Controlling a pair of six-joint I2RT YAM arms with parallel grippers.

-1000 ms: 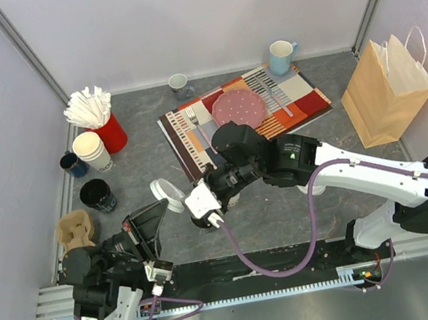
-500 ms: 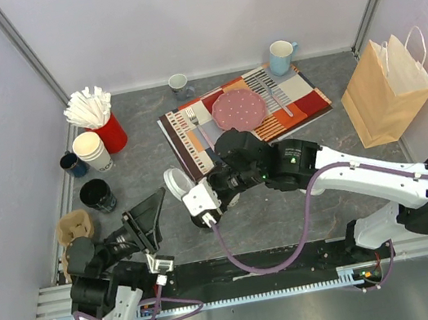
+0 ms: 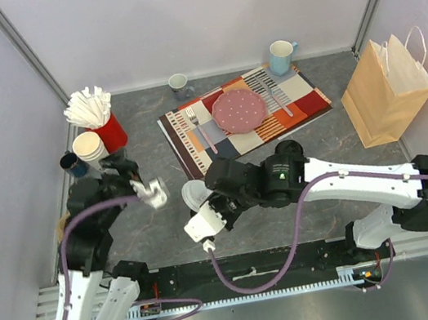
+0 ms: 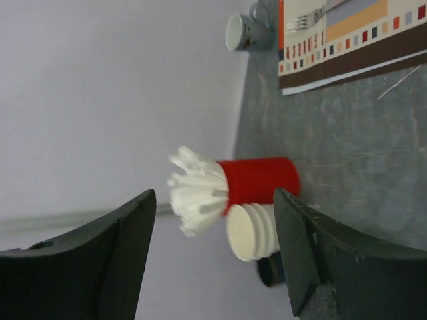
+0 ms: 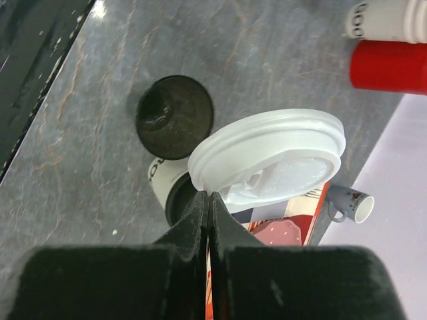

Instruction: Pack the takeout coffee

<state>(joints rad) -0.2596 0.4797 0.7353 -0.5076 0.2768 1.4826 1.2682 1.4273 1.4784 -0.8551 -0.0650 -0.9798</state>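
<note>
My right gripper [image 5: 210, 195] is shut on the rim of a white sip lid [image 5: 270, 163], holding it in the air. Below it in the right wrist view stands a lidless black cup [image 5: 175, 117], and beside that a cream-white cup [image 5: 162, 181] with a black lid [image 5: 179, 205]. From above, the lid [image 3: 193, 193] hangs at the right gripper [image 3: 202, 201] left of table centre, and my arms hide both cups. My left gripper [image 4: 213, 200] is open and empty, raised at the far left [image 3: 105, 177] and facing the red cup.
A red cup of white straws [image 4: 257, 180] and a stack of lidless paper cups [image 4: 252, 231] stand at the far left. The placemat [image 3: 243, 113] carries a pink plate [image 3: 239, 110] and cutlery. A brown paper bag [image 3: 389, 92] stands right. Mugs [image 3: 281, 56] sit along the back.
My left arm has swung from the near edge up to the far left and its jaws have opened. The right gripper has carried the white lid slightly nearer.
</note>
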